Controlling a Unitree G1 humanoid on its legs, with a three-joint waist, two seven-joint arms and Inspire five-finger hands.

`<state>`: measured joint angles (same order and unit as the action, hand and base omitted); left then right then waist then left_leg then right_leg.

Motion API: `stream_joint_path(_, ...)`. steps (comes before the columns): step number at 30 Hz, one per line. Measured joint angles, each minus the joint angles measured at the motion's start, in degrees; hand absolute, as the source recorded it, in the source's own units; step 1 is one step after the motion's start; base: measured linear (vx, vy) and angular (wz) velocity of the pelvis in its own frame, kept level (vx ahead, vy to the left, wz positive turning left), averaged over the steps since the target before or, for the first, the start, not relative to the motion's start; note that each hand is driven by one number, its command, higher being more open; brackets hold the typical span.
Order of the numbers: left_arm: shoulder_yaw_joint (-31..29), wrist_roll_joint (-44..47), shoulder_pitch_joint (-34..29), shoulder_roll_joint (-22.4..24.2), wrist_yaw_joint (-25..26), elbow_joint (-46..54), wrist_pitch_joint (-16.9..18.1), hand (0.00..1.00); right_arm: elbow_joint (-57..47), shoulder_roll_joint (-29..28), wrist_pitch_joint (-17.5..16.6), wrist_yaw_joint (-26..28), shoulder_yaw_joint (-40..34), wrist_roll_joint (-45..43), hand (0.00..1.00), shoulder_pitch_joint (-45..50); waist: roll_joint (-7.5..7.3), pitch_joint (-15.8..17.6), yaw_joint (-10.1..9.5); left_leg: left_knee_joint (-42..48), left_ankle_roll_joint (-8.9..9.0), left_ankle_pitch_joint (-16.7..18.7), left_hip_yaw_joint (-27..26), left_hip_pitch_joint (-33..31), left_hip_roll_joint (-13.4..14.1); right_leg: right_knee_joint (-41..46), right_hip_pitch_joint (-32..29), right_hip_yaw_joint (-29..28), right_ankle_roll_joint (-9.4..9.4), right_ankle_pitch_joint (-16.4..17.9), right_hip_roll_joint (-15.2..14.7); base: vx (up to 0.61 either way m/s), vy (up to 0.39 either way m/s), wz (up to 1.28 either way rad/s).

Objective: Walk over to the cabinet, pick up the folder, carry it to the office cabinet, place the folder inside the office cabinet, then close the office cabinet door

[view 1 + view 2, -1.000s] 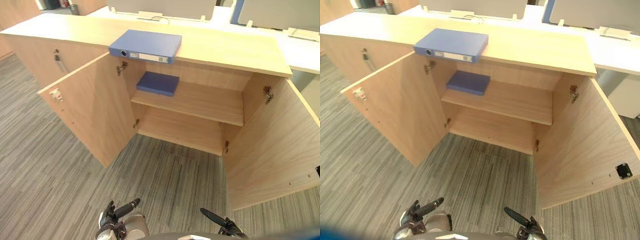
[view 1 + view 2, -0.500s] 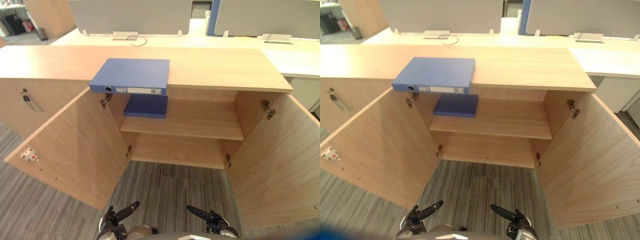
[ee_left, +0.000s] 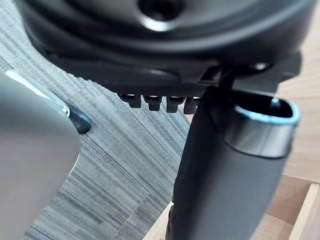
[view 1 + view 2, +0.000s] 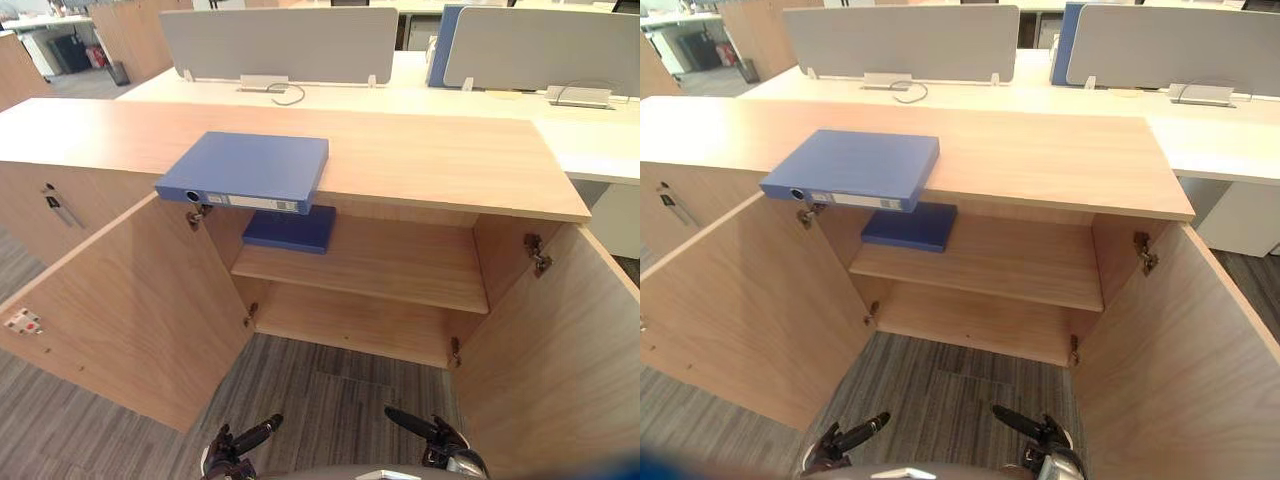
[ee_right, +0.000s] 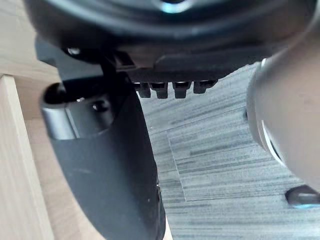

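Observation:
A blue folder (image 4: 245, 170) lies flat on the wooden cabinet's top (image 4: 430, 160), its spine just over the front edge above the left door. A second, darker blue folder (image 4: 290, 228) lies on the left of the middle shelf (image 4: 390, 265) inside. Both cabinet doors stand wide: the left door (image 4: 130, 310) and the right door (image 4: 560, 370). My left hand (image 4: 245, 440) and right hand (image 4: 430, 432) hang low over the carpet in front of the cabinet, far below the folder. Each is open and holds nothing, as its wrist view shows: left hand (image 3: 225, 170), right hand (image 5: 110, 165).
Behind the cabinet run white desks with grey dividers (image 4: 280, 45). A closed cabinet door with a key (image 4: 55, 205) adjoins on the left. Striped grey carpet (image 4: 330, 390) lies between the two open doors.
The camera has swung round and come nearer, so the cabinet now faces me squarely. Neither folder has moved, and both hands stay low and empty.

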<state>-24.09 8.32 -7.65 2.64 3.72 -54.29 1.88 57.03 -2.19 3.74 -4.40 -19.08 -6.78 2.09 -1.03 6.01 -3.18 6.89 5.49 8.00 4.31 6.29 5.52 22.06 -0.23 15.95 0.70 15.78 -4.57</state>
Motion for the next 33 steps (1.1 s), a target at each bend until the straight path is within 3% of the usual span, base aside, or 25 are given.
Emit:
stream_joint_path(3,-0.27,-0.02,0.01,-0.09,-0.22,0.12,0.0,1.0,0.0,0.05,-0.07,-0.04,-0.01,-0.07,1.0,0.06,0.18,0.58,0.16,5.23,1.54,2.46,0.02,-0.79,1.23,-1.72,2.79,0.97,-0.01,0.0,1.37,0.13,-0.075,0.08)
stream_joint_path(6,-2.66,0.08,0.26,0.5,-0.27,2.0,-0.02,1.0,-0.38,0.29,-0.12,-0.04,0.15,-0.14,1.0,0.14,0.47,1.86,0.21,28.42,3.11,4.62,-0.52,-10.42,1.69,-3.81,5.6,1.07,-0.77,0.96,1.89,0.08,-0.012,-0.01)
stream_joint_path(8,-3.57,0.45,0.08,1.14,-0.09,3.12,-0.13,1.0,-1.14,1.15,-0.1,-0.25,0.39,-0.14,1.0,0.26,1.85,2.57,-0.09,43.51,2.44,3.78,-3.24,-17.37,4.67,-5.08,8.4,0.74,-1.38,1.3,3.19,0.1,0.071,-0.12)
stream_joint_path(9,-3.33,0.58,-0.01,1.18,0.01,3.54,-0.11,1.0,-1.08,1.23,-0.07,-0.68,0.56,-0.13,1.0,0.56,1.64,2.61,-0.16,44.18,0.17,5.47,-5.68,-18.53,5.63,-5.96,9.87,0.36,-1.29,1.3,2.96,0.11,0.078,-0.12)
stream_joint_path(11,-2.68,0.57,-0.22,1.0,0.21,5.02,-0.18,1.0,-0.91,1.16,0.02,-0.98,0.55,-0.13,1.0,0.81,1.2,2.63,-0.82,38.55,-0.47,7.45,-8.35,-19.24,5.76,-7.07,10.88,-0.95,-0.83,1.04,1.83,0.19,0.162,-0.33)
stream_joint_path(12,-0.48,0.64,-0.75,0.73,0.73,6.42,-0.16,1.0,-0.58,1.21,-0.01,-1.04,0.53,-0.19,1.0,1.04,0.84,2.48,-1.15,29.48,-0.92,6.67,-8.04,-18.58,4.08,-7.47,10.9,-1.7,0.3,0.84,0.85,0.24,0.241,-0.42)
stream_joint_path(14,3.83,2.18,-2.31,0.66,0.96,9.43,-0.45,1.0,0.34,1.89,0.06,-1.2,0.6,-0.38,1.0,1.04,0.99,2.07,-1.29,18.67,-2.46,0.62,-7.01,-16.87,1.91,-8.63,11.19,-2.73,2.62,0.92,-0.01,0.24,0.239,-0.22)
stream_joint_path(15,6.37,3.19,-3.69,-0.17,1.43,13.2,-0.8,1.0,0.05,0.8,0.14,-1.23,0.77,-0.39,1.0,1.66,-0.79,1.52,-1.09,15.83,-3.08,0.01,-7.85,-15.57,0.12,-9.41,11.09,-2.71,3.9,0.06,-1.89,0.24,0.184,-0.1)
stream_joint_path(18,12.81,6.47,-8.01,-1.64,1.34,23.45,-0.87,1.0,-0.84,0.06,0.19,-1.19,2.16,-0.39,1.0,3.09,-2.3,0.68,-1.14,12.97,-4.1,-0.48,-9.58,-13.22,-1.96,-9.4,11.49,-3.16,4.94,-1.44,-4.43,0.21,0.157,-0.11)
stream_joint_path(22,18.38,15.33,-11.56,-3.75,-2.86,36.36,-0.44,1.0,-2.49,-0.01,0.1,-0.5,2.93,-0.05,1.0,3.29,-1.26,-0.14,-1.41,3.82,-5.22,-3.65,-12.57,-7.79,-2.41,-10.56,11.26,-5.54,5.42,-5.31,-5.07,0.09,0.061,-0.31)
stream_joint_path(27,21.7,21.29,-12.42,-4.26,-5.1,44.1,0.01,1.0,-2.51,1.34,0.97,0.55,4.77,0.32,1.0,3.33,0.17,-0.55,-1.07,-3.54,-5.39,-7.41,-13.24,-4.75,-3.43,-10.94,10.71,-5.66,5.38,-5.74,-5.56,0.02,-0.031,-0.08)
stream_joint_path(31,22.78,26.03,-17.66,-2.99,-6.71,51.82,-0.74,1.0,-3.22,3.38,2.06,0.77,4.99,0.7,1.0,4.77,1.75,-0.96,-1.11,-5.38,-5.36,-7.91,-13.18,-2.42,-3.58,1.34,5.84,-6.77,4.9,-5.0,-6.73,0.0,0.018,-0.02)
stream_joint_path(33,22.13,28.19,-18.83,-2.97,-6.8,53.85,-0.75,1.0,-4.05,3.24,2.18,1.0,4.95,1.53,1.0,5.81,1.08,-0.71,-1.37,-5.69,-5.36,-7.62,-13.11,-1.44,-4.68,8.01,3.22,-7.01,3.96,-4.0,-8.48,0.0,0.008,0.03)
